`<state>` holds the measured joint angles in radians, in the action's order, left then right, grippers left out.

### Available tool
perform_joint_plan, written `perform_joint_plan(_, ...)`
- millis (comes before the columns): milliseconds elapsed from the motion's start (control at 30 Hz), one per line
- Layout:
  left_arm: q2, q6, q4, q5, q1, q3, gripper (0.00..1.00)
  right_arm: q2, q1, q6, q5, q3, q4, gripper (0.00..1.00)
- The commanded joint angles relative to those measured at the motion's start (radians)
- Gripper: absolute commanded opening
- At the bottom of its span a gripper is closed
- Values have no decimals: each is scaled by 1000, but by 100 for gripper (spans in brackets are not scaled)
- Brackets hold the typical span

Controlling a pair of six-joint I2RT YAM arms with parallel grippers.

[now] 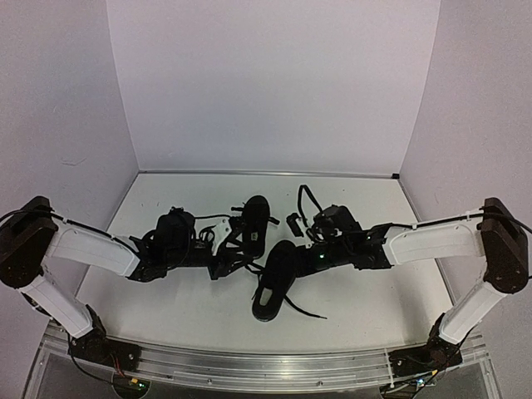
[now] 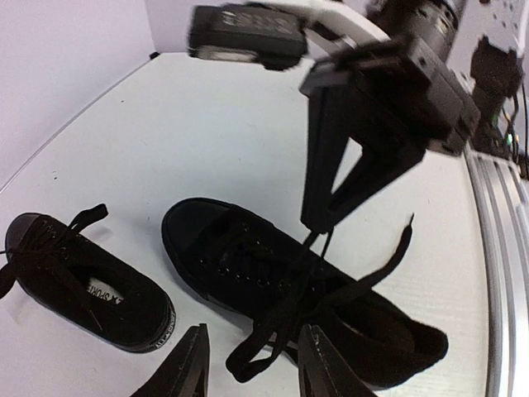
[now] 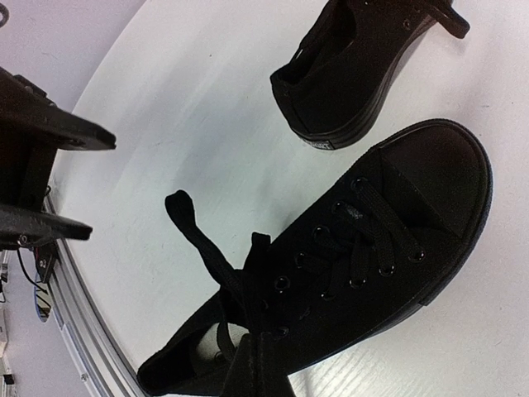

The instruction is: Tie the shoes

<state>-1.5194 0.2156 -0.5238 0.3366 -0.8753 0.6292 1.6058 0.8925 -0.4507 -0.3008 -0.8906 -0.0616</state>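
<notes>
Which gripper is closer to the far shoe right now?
Left. The left gripper sits open right beside the far shoe's heel; the right gripper is over the near shoe, pinching its lace.

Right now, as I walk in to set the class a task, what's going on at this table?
Two robot arms are working on the nearer black shoe. The right gripper is shut on a lace, holding it up, while the left gripper hangs open close by, a loose lace end just ahead of its fingers. No knot shows yet. The second shoe lies apart on the table, laces loose too.
</notes>
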Motion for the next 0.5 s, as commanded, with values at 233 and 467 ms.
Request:
perform_joint_plan(233, -77, 492, 416, 40, -63, 219, 30, 1, -4, -12, 7, -7, -41, 0)
perform_joint_plan(467, -158, 574, 510, 22, -92, 324, 29, 8, -3, -13, 3, -10, -43, 0)
